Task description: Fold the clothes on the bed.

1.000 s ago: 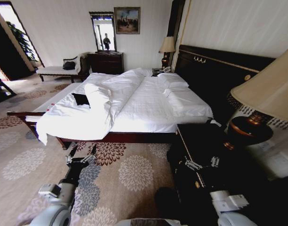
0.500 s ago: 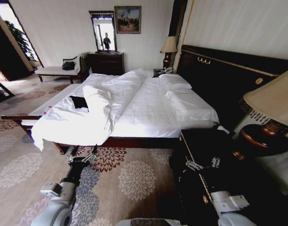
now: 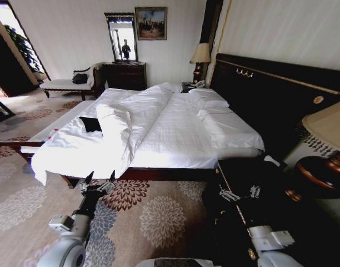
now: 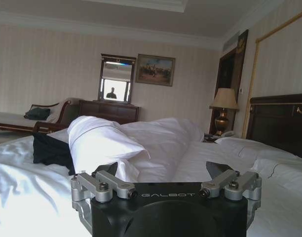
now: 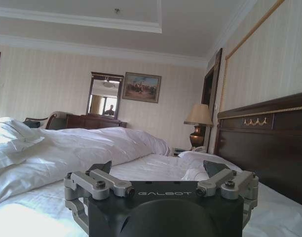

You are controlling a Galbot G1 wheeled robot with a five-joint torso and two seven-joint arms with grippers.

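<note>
Black T-shirt [image 3: 93,123] on bed [image 3: 175,133], well beyond both grippers' spread, empty fingers [image 4: 105,170] [image 5: 102,168].

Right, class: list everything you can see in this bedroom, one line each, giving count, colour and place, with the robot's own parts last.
Bed: one, white linen, dark frame, centre.
Duvet: one, white, bunched toward the bed's near left side.
T-shirt: one, black, on the bed by the duvet roll.
Pillows: several, white, at the headboard.
Lamps: two, cream shades, one by the far bedside, one near right.
Mirror: one, dark frame, far wall.
Painting: one, beside the mirror.
Dresser: one, dark wood, below the mirror.
Left gripper: open, before the bed's edge.
Right gripper: open, over the dark nightstand.
</note>
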